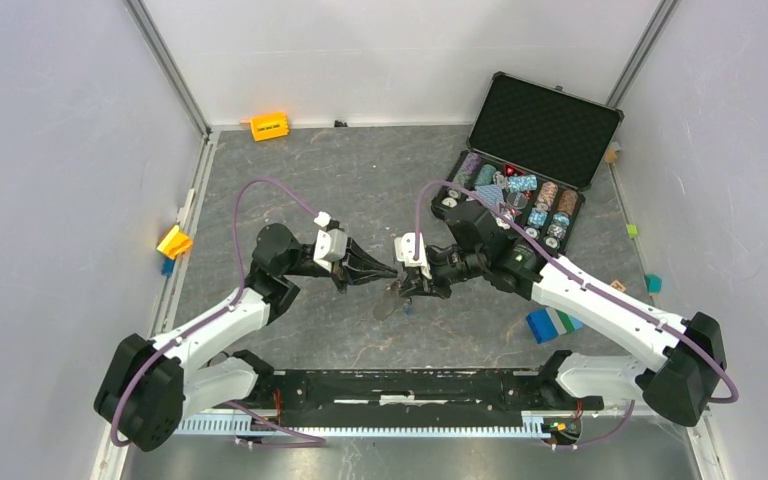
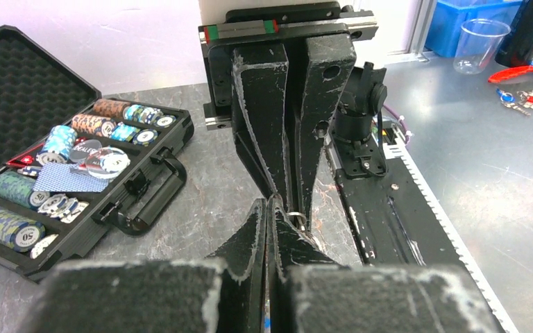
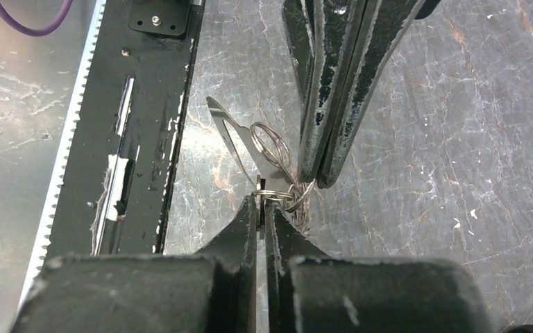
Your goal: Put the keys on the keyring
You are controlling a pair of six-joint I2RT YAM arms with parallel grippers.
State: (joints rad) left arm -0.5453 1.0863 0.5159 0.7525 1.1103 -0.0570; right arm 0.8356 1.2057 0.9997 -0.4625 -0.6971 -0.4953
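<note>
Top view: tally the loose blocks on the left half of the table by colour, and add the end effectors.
Orange block: 1
Yellow block: 1
Blue block: 1
End effectors (left end effector, right end effector): 2
Total: 5

Grey marbled table point(image 1: 360, 170), walled in white at the left, far and right. Carries an open black case point(image 1: 545, 115) at the far right with rows of poker chips point(image 1: 545, 195) in its tray, an orange block point(image 1: 269, 126) against the far wall and a yellow block point(image 1: 174, 241) at the left edge. Holds too, toward the right edge, a blue, green and white block point(image 1: 552, 323), a small green cube point(image 1: 632, 229) and a teal cube point(image 1: 653, 283), with a black base rail point(image 1: 410, 385) along the near edge.
</note>
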